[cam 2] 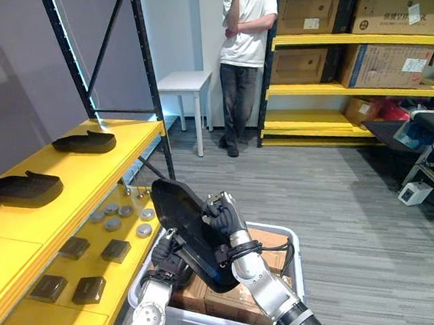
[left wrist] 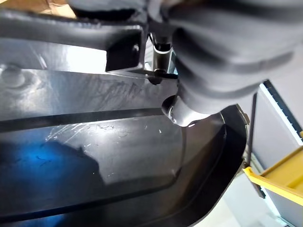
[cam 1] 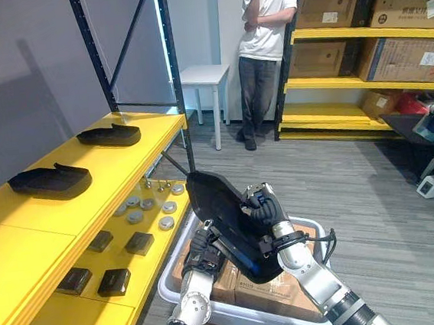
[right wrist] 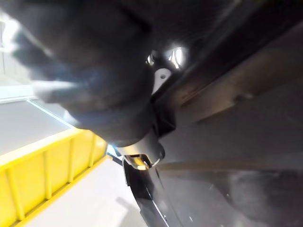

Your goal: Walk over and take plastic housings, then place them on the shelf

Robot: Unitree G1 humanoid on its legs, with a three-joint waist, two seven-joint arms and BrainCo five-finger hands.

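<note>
The housing (cam 1: 221, 208) is up in the air right in front of the robot, tilted up on edge, with one hand on each side. It's a black, shallow, shell-shaped piece. The right hand (cam 1: 262, 210) has its fingers curled over the right edge, so that one's got a proper grip. The left hand (cam 1: 202, 252) is tucked against the lower left side, mostly in plain view, but honestly I can't tell how it's set there. The left wrist view is mostly the glossy, scratched inside of the housing, very close up.

Directly under it is a light grey bin (cam 1: 169, 284) on the floor with cardboard boxes (cam 1: 253, 293) in it. The housing is hanging above the bin, not touching it.

Off to the left is the yellow shelf (cam 1: 125, 171). Two other housings (cam 1: 109, 135) are lying flat on its top board, one further back and one nearer (cam 1: 50, 182), well apart. The lower board has a cluster of round silver discs (cam 1: 146, 206) and a few small black blocks (cam 1: 115, 281) nearer the robot.

At the back there's a small white table (cam 1: 204, 75) and a person (cam 1: 265, 42) standing just beside it. To the right of the person is a yellow rack (cam 1: 348, 82) stacked with cartons (cam 1: 333, 5).
</note>
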